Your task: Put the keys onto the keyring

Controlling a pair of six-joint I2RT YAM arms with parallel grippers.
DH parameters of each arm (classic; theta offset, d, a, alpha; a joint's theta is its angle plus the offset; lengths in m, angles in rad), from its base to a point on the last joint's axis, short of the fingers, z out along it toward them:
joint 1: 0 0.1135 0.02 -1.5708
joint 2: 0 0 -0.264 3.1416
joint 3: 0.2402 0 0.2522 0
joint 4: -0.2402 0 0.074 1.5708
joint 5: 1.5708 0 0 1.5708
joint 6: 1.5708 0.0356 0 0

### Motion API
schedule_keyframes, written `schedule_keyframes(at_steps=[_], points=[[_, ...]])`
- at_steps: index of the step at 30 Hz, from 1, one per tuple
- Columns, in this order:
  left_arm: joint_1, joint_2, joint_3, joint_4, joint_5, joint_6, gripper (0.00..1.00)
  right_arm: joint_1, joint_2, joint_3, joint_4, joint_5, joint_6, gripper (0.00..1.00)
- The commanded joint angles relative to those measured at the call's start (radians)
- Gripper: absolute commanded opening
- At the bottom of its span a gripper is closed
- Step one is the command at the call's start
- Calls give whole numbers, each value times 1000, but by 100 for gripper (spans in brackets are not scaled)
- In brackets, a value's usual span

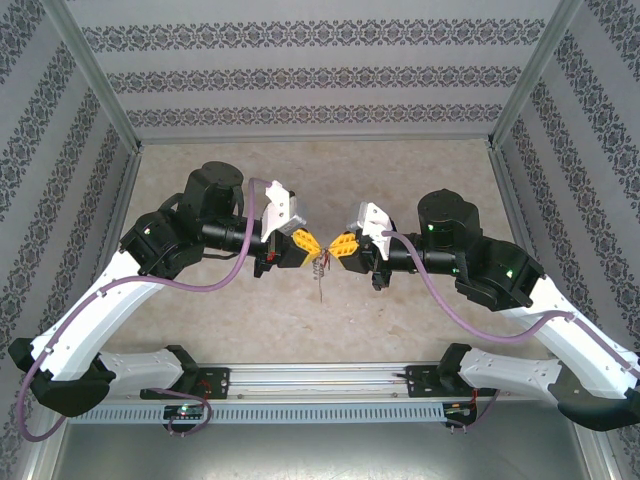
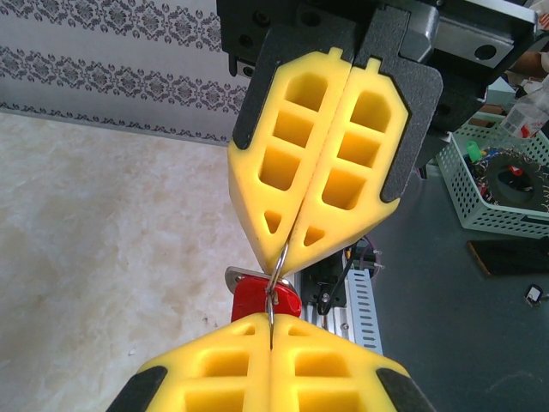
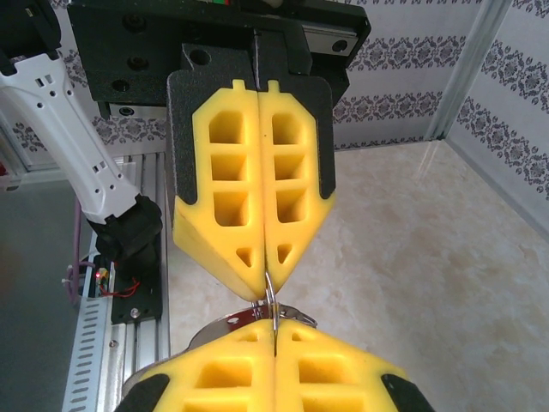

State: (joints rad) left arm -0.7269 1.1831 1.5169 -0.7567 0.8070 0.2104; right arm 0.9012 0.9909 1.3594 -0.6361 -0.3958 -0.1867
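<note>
Both hands meet tip to tip in mid-air over desk (image 1: 400,330) centre. Left hand (image 1: 308,241) clenched, right hand (image 1: 343,245) clenched, both pinching the same thin metal ring (image 2: 277,273) in their yellow pad seams. Red key (image 2: 257,298) hangs at that ring, at its 7 o'clock in left wrist view, touching left hand's tips. Keyring (image 1: 320,268) dangles at 6 o'clock under the meeting point, clear of desk.

key (image 2: 250,300) red, keyring (image 2: 278,268) silver, tbl (image 2: 103,240) beige — walls (image 2: 103,43) grey floral-striped
</note>
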Motion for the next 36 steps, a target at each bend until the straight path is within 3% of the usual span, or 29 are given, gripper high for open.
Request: schedule_keyframes(at_steps=[1, 36], points=[[-16, -2, 33, 11, 2, 25, 0, 15, 6, 17, 13, -49, 6, 0], [-20, -3, 24, 11, -11, 22, 0, 19, 56, 44, -17, -141, 6, 0]])
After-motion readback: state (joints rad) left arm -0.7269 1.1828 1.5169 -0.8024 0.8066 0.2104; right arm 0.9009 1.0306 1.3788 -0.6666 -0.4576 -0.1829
